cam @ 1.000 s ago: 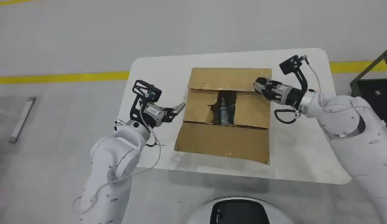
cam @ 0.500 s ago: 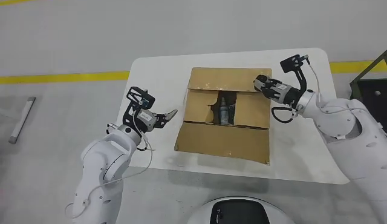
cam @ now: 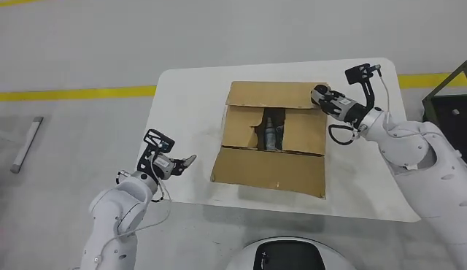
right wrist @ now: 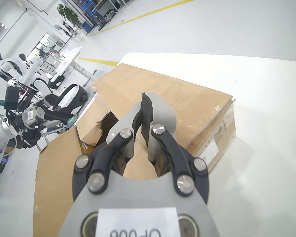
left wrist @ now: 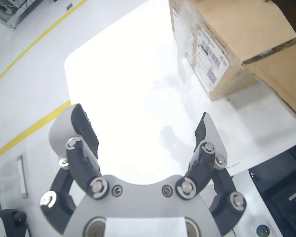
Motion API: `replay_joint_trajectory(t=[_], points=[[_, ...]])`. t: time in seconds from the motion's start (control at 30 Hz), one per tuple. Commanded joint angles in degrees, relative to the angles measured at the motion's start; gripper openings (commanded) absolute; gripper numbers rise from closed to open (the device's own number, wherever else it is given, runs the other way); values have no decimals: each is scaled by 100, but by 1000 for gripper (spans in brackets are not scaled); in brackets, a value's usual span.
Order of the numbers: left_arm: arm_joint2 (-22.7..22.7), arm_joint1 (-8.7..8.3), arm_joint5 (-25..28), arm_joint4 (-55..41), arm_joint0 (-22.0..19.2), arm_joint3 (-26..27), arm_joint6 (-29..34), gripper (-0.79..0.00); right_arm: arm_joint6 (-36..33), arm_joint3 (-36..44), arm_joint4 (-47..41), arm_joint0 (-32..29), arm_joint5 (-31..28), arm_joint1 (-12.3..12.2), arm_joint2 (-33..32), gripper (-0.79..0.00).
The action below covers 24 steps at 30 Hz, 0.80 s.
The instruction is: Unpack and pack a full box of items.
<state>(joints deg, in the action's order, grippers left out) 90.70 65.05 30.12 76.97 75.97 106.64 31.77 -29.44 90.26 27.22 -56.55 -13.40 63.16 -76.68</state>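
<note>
Left end effector [left wrist: 140, 114] farther back from box [left wrist: 224, 13], wide open, empty; right end effector [right wrist: 145, 99] closed.

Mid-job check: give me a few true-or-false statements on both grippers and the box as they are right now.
1. The left gripper is open above the bare table. True.
2. The right gripper is wide open. False: its fingers are shut together, over a corner of the box.
3. The top of the box is sealed shut. False: it is partly open, and a bottle shows inside.
4. The box stands on the table. True.
5. The left gripper grips the box. False: it holds nothing and is apart from the box.
</note>
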Motion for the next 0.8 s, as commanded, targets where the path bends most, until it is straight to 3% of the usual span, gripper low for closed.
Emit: replay_joint_trajectory(t=[0.0,0.23,0.47,0.77], points=[[-148,4,43,-9,46,4,-30,0,54,-8,-2,18,34,7,17,-785],[-511,-8,492,-162,35,91,-84,0,76,-9,19,25,69,6,-20,-785],[-865,-9,829,-391,-223,138,-222,0,51,-2,16,4,74,-8,-108,-785],[-1312,46,496,-840,-706,350,-331,0,-179,56,11,-3,-43,-32,-163,-785]])
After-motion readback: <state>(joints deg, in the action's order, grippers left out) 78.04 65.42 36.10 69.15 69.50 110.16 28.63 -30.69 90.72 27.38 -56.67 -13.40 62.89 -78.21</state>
